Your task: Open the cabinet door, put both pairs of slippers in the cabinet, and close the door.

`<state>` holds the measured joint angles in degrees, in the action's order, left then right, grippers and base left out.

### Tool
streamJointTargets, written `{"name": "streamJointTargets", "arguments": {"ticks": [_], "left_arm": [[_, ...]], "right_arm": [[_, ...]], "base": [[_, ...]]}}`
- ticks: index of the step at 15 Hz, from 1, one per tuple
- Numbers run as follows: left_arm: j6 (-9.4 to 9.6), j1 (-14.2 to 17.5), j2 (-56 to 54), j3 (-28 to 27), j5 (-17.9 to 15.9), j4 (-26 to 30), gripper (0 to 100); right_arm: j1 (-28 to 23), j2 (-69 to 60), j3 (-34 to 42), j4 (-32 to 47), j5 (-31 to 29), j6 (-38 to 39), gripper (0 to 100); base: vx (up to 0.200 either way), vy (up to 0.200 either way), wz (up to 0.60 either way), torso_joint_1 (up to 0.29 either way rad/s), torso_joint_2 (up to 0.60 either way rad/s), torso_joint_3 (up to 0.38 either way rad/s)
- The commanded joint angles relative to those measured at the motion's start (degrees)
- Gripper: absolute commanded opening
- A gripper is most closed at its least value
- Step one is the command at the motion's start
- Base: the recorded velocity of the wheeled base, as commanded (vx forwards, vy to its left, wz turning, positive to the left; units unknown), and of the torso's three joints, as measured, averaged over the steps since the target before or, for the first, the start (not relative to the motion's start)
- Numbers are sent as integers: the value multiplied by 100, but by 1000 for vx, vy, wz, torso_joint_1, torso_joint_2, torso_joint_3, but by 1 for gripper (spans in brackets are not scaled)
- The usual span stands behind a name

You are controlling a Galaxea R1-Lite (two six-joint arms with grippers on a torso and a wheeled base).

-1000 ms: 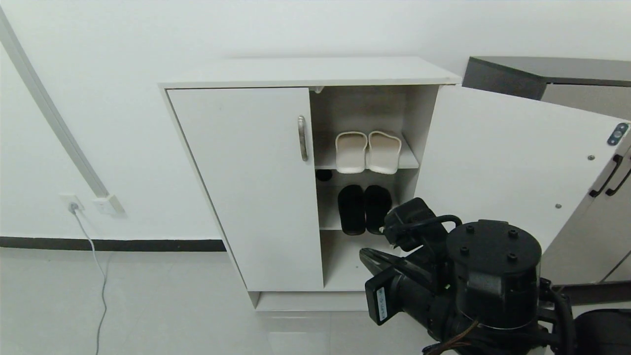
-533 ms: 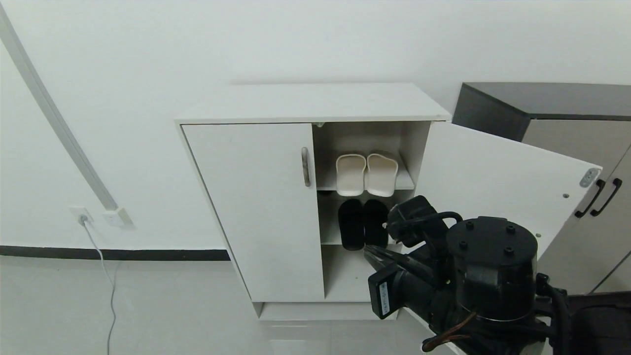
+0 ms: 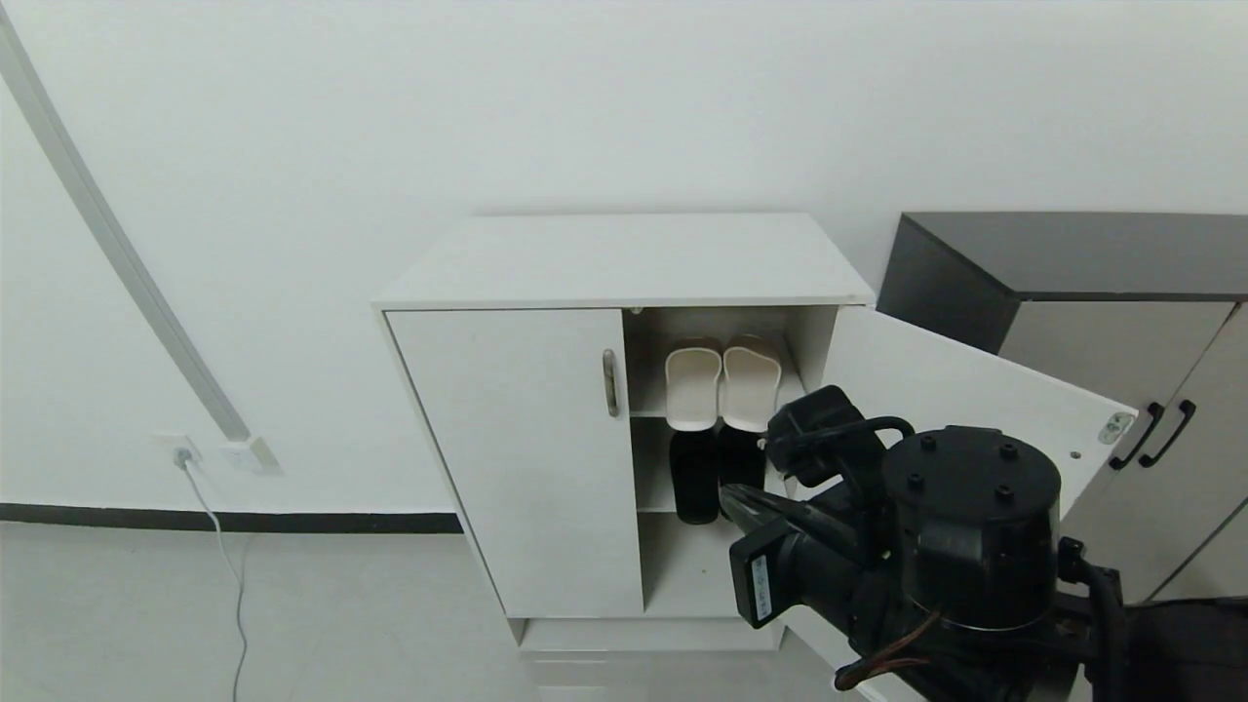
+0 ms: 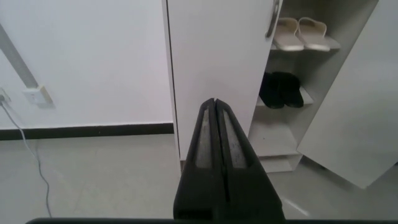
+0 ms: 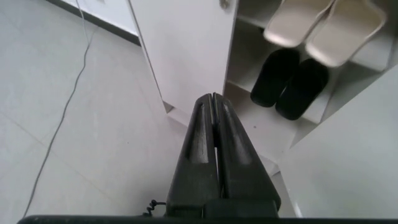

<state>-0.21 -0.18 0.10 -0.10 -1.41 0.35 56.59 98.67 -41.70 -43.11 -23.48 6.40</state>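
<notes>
Now the cream foam slippers (image 3: 694, 388) lay inside the white cabinet (image 3: 624, 258), above the black slippers (image 3: 697, 478). The left tool (image 4: 214, 104) and the right tool (image 5: 213, 99) were clenched, empty; a glancing push might slip off the open white door (image 3: 936, 385).

**Three Cameras, One Cabinet**

The head camera looks down at the cabinet (image 3: 517, 458) from high up. The wrist cameras look from low down, past the left claw (image 4: 214, 102) and the right claw (image 5: 213, 98). All three see the white slippers (image 3: 721, 385).
</notes>
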Motion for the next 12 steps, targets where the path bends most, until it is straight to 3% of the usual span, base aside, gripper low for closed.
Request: {"name": "streamJointTargets", "arguments": {"ticks": [1, 12], "left_arm": [[3, 1, -1, 1, 1, 0, 0], [-14, 9, -1, 1, 1, 0, 0]], "right_arm": [[-8, 3, 4, -5, -8, 2, 0], [-51, -6, 83, -102, -8, 2, 0]], "base": [[0, 0, 0, 212, -505, -310], [0, 0, 0, 241, -561, -327]]}}
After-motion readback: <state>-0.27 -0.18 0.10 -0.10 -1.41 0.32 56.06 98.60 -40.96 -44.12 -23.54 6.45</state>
